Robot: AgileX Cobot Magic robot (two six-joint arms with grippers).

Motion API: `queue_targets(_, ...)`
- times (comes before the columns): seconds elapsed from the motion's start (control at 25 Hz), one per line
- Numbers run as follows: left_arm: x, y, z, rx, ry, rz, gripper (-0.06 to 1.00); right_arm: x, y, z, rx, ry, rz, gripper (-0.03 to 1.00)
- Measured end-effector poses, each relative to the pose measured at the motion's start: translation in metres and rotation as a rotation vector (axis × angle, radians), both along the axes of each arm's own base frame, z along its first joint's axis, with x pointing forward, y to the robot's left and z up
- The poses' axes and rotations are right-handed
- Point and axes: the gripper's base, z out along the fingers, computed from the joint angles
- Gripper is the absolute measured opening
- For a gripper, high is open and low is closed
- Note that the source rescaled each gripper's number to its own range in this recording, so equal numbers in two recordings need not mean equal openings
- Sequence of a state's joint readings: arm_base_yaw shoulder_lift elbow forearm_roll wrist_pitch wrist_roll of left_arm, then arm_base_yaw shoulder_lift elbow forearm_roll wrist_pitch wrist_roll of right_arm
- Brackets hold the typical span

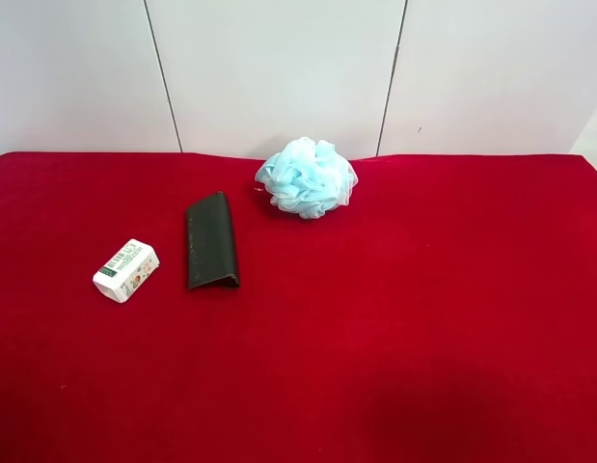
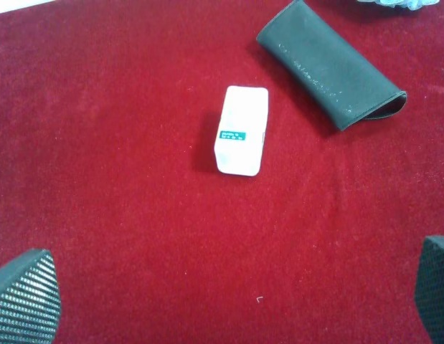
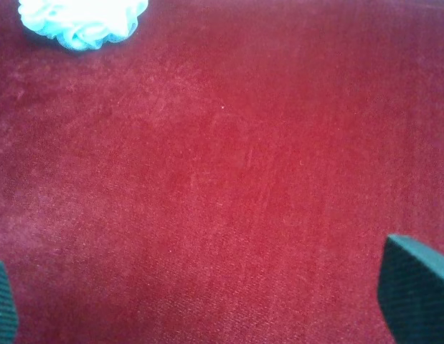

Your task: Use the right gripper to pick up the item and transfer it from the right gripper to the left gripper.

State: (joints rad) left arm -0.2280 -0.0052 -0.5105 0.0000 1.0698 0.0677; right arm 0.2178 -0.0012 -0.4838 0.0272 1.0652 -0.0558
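The item, a small white carton (image 1: 125, 270) with green lettering, lies flat on the red cloth at the exterior high view's left; neither arm shows in that view. In the left wrist view the carton (image 2: 241, 130) lies well ahead of my left gripper (image 2: 229, 297), whose fingertips (image 2: 24, 297) stand wide apart with only cloth between them. My right gripper (image 3: 214, 301) is open too, its fingertips (image 3: 415, 290) at the frame's corners over bare red cloth. The carton does not appear in the right wrist view.
A dark green folded wallet (image 1: 212, 241) lies just beside the carton, wallet (image 2: 333, 72) in the left wrist view as well. A pale blue mesh pouf (image 1: 307, 177) sits near the table's far edge, pouf (image 3: 82, 20) in the right wrist view. White wall panels stand behind.
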Motion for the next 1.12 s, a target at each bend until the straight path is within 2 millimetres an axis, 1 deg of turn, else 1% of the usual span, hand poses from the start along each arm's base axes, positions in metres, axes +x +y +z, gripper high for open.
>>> queue_targets(0.12, 0.0, -0.0001, 0.0001, 0.0, -0.001, 0.012, 1.0, 0.0, 0.0, 0.0, 0.0, 0.0, 0.0, 1.0)
queue_targets(0.28, -0.0001, -0.0008, 0.0001, 0.0, -0.001, 0.106, 1.0, 0.0, 0.0001, 0.0, 0.0, 0.0, -0.016, 1.0)
queue_targets(0.44, -0.0002, -0.0013, 0.0001, 0.0, -0.001, 0.186, 1.0, 0.0001, 0.0003, 0.0, 0.0, 0.0, -0.079, 1.0)
queue_targets(0.56, -0.0002, -0.0014, 0.0001, 0.0, -0.001, 0.193, 1.0, 0.0002, 0.0004, 0.0, 0.0, 0.0, -0.102, 1.0)
queue_targets(1.12, -0.0001, -0.0014, 0.0001, 0.0, -0.001, 0.193, 1.0, 0.0002, 0.0004, 0.0, 0.0, 0.0, -0.103, 1.0)
